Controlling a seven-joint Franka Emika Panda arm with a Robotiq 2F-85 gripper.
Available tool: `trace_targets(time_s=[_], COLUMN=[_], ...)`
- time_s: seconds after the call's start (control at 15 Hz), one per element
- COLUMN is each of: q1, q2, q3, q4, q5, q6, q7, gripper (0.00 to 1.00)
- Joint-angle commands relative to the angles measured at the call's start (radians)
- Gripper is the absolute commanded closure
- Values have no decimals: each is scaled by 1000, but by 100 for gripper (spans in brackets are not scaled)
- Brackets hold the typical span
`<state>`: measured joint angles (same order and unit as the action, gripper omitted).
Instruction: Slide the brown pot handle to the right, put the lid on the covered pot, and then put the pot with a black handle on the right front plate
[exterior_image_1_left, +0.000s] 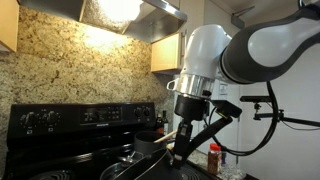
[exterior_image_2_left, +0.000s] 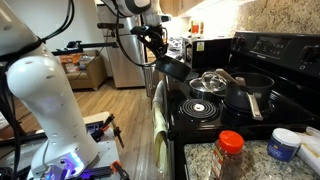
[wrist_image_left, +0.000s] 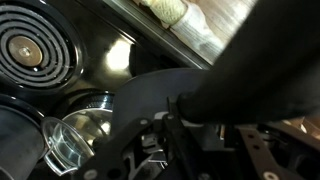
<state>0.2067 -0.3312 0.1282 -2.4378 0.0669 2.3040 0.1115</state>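
Note:
My gripper (exterior_image_2_left: 160, 52) is shut on the black handle (exterior_image_1_left: 205, 128) of the wide black pot (exterior_image_2_left: 176, 69). It holds the pot in the air over the stove's front edge. In the wrist view the gripper (wrist_image_left: 185, 115) shows below the dark handle (wrist_image_left: 250, 75) that crosses the picture. The clear glass lid (exterior_image_2_left: 210, 80) rests on a pot in the middle of the cooktop, and its metal rim shows in the wrist view (wrist_image_left: 75, 140). Behind it stands the tall dark pot (exterior_image_2_left: 252, 85) with its brown wooden handle (exterior_image_2_left: 254, 106) pointing toward the counter.
A bare coil burner (exterior_image_2_left: 203, 107) sits at the stove front and shows in the wrist view (wrist_image_left: 35, 55). A towel (exterior_image_2_left: 158, 120) hangs on the oven door. A red-capped jar (exterior_image_2_left: 230, 150) and a blue tub (exterior_image_2_left: 283, 145) stand on the granite counter. The stove's back panel (exterior_image_1_left: 80, 115) rises behind.

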Motion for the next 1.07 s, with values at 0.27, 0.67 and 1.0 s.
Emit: trace_targets(time_s=[0.27, 0.67, 1.0], q1=[-75, -171, -254], q2=[-248, -396, -390], q3=[-45, -68, -77], q4=[-197, -350, -360], q5=[44, 8, -8], q6=[36, 131, 211], q7=[52, 70, 73], gripper=[85, 85, 85])
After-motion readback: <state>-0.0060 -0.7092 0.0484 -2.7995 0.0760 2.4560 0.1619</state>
